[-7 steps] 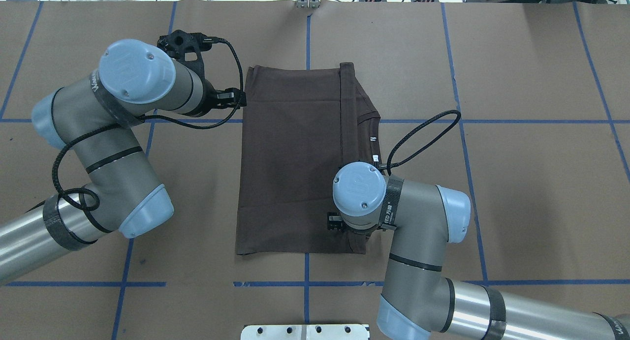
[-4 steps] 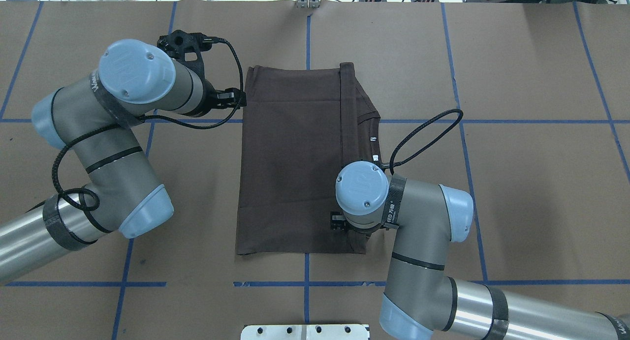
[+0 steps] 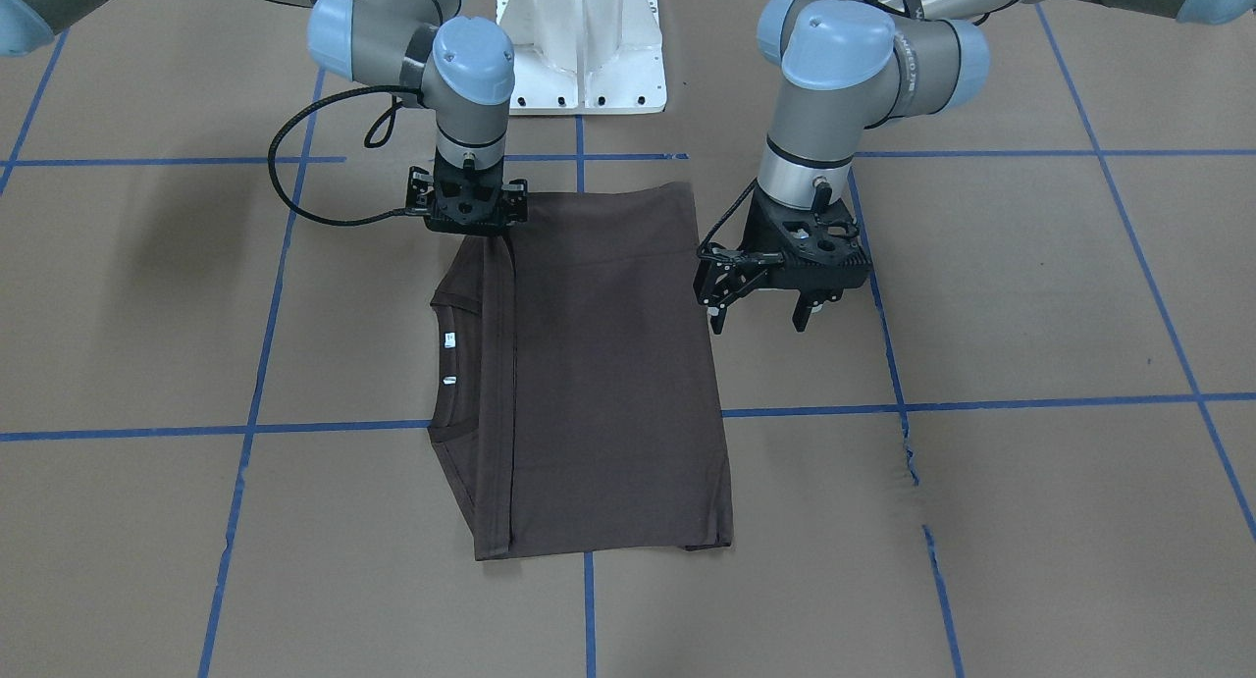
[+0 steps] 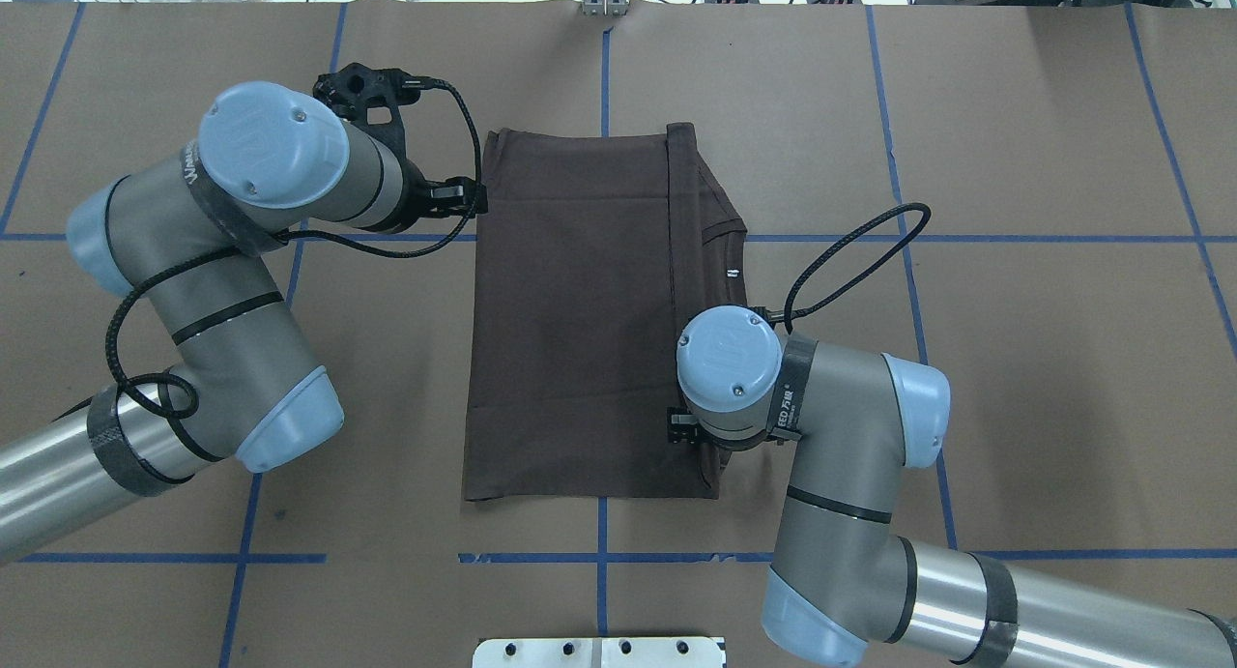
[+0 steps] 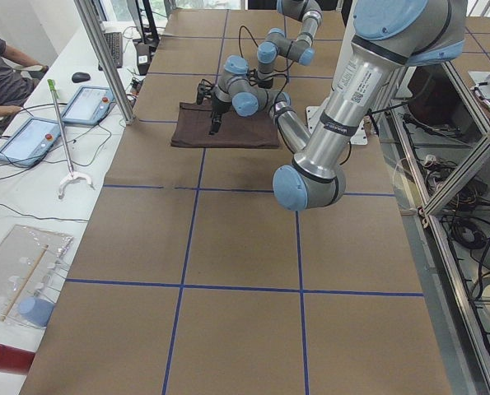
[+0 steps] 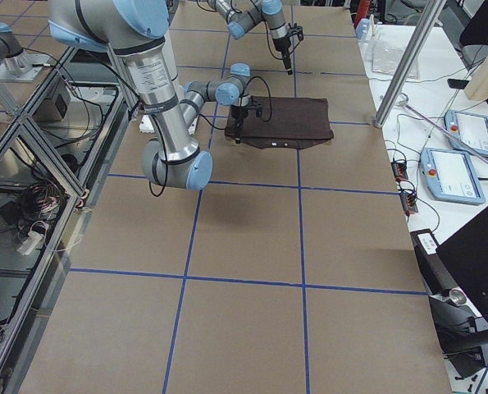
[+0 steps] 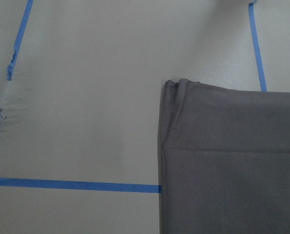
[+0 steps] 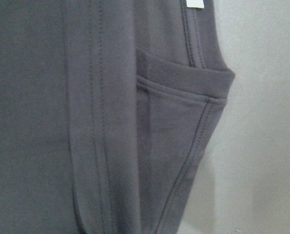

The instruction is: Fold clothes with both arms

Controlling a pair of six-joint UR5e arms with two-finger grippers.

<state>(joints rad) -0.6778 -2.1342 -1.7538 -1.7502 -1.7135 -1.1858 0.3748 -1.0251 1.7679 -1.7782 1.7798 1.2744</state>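
The dark brown T-shirt (image 3: 608, 364) (image 4: 570, 310) lies flat on the brown paper table, folded into a tall rectangle. Its collar (image 3: 449, 349) and pale label face the robot's right side. My left gripper (image 3: 758, 317) (image 4: 464, 196) hovers open just off the shirt's left edge, holding nothing. The left wrist view shows a far corner of the shirt (image 7: 232, 161) and bare table. My right gripper (image 3: 471, 232) points down over the near right corner, mostly hidden under its wrist (image 4: 727, 359) from overhead. It looks open. The right wrist view shows the layered cloth (image 8: 86, 122) and bare table.
The white bolted pedestal (image 3: 581, 50) stands at the robot's edge, close behind the shirt. Blue tape lines (image 3: 981, 401) grid the paper, with a torn stretch (image 3: 908, 443) on the robot's left. Tablets (image 5: 30, 136) and a seated person (image 5: 2, 62) are beyond the table's far side.
My right wrist has drifted rightward and a little farther from the robot over the shirt's corner. The left arm shifted only slightly. The shirt has not moved.
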